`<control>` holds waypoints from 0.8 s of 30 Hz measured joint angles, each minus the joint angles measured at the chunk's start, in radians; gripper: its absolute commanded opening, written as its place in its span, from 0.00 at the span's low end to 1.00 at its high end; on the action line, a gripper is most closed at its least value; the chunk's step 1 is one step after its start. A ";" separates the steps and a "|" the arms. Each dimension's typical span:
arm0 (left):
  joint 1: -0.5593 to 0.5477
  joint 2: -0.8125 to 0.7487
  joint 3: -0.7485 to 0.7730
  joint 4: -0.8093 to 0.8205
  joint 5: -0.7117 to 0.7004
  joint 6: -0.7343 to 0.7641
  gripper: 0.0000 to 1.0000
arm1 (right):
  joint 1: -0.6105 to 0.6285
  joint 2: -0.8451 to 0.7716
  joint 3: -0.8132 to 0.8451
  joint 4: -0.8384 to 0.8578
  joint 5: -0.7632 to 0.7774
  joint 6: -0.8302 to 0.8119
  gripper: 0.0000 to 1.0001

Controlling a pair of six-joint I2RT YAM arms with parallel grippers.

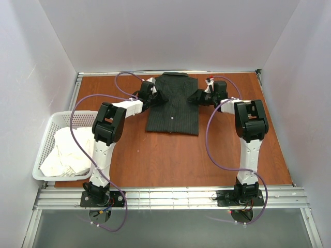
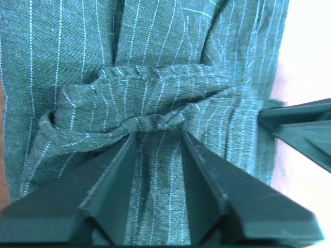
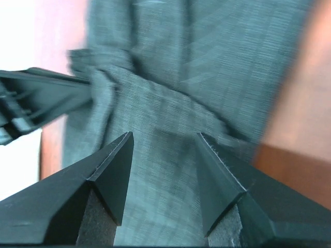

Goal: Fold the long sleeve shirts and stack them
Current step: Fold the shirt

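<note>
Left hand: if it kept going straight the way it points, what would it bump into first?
Probably the bunched fold of the shirt, just ahead of its fingers; depth is hard to judge.

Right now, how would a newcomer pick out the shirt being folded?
Start at the brown table, then look to its far edge, in the middle. The shirt lies flat there, collar at the far end. It is dark with thin pale stripes, unlike the white cloth heaped in the basket at the left.

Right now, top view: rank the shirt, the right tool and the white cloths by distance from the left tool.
1. Shirt: directly under the left tool, at the shirt's left edge.
2. Right tool: across the shirt, at its right edge.
3. White cloths: near left, in the basket.
</note>
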 measured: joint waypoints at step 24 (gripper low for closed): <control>-0.051 -0.506 -0.575 -0.065 -0.100 -0.056 0.40 | 0.144 -0.424 -0.473 -0.046 0.021 -0.031 0.44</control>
